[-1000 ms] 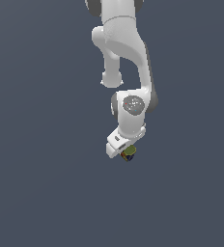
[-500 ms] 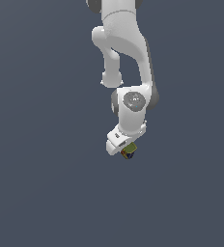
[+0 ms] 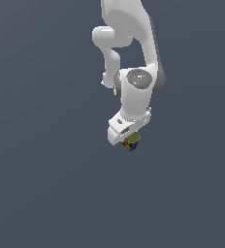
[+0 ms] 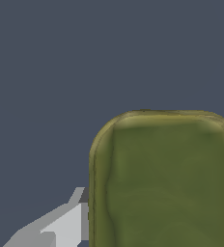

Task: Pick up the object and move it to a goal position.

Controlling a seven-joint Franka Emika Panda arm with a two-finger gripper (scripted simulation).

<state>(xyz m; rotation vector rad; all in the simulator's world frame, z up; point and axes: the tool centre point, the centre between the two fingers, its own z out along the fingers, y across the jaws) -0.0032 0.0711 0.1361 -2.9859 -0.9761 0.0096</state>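
- Wrist view: the can [image 4: 164, 181] is the nearest thing, its olive-green top with rounded corners filling the lower right of the frame and running off the right and bottom edges.
- One grey-white finger [image 4: 61, 224] shows in the lower left of that frame, its inner end touching the can's side; the other finger is out of frame.
- Behind the can in the wrist view there is only plain dark grey-blue ground.
- Exterior view: the gripper [image 3: 130, 141] sits a little below and right of the frame's middle, pointing down and tilted.
- The can [image 3: 132, 142] pokes out just under the white hand, narrower than it; a bit of olive-green, dark blue and red-yellow shows, the rest is hidden by the hand.
- The gripper looks clamped on the can: the can sits right at the fingertips with one finger against its side, though the fingers are mostly hidden in the exterior view.
- Whether the can rests on the ground or hangs above it cannot be told; no shadow or edge shows.
- Farther up, the white arm [image 3: 134, 92] rises from the hand through a round joint at mid frame, bends left, and leaves the frame at the top centre.
- The background is uniform dark grey-blue across the exterior view.
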